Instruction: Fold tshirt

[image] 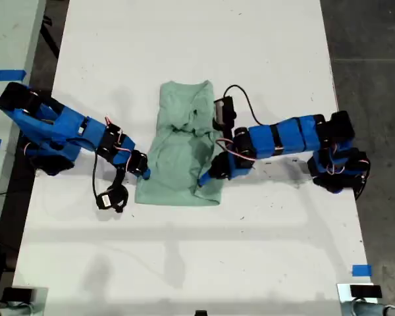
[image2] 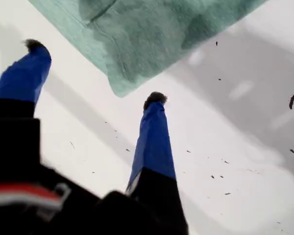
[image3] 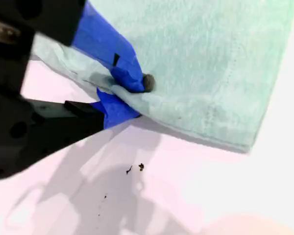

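Fingers (image3: 132, 81) of my second gripper (image3: 122, 95) pinch an edge fold of the tshirt (image: 181, 148), which lies partly folded mid-table (image: 184, 263). At the exterior view's left, my first gripper (image2: 95, 73) hangs spread and empty beside a shirt corner.

lab/workshop | white table (image: 250, 39) | blue tape markers (image: 361, 270) | concrete floor (image: 372, 39)
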Available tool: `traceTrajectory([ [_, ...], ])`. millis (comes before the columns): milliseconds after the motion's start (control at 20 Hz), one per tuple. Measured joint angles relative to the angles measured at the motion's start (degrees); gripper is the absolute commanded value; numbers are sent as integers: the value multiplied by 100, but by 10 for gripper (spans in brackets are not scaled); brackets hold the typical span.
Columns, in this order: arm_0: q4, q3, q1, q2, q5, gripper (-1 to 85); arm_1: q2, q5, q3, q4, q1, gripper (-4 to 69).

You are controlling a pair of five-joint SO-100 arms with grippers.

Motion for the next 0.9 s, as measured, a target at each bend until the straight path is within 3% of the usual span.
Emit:
traceTrajectory([
  [350, 2329, -1195, -229, 404, -158, 1, 9, 35, 193, -149, -44, 338],
  [600, 3779, -3533, -396, -501, -158, 1, 35, 53, 299, -229, -62, 338],
  [750, 3832, -4948, -431, -1573, 141, 1, 378, 105, 650, -272, -62, 337],
  [900, 2742, -5282, -431, -2145, 694, 1, 853, 193, 1222, -448, -62, 333],
])
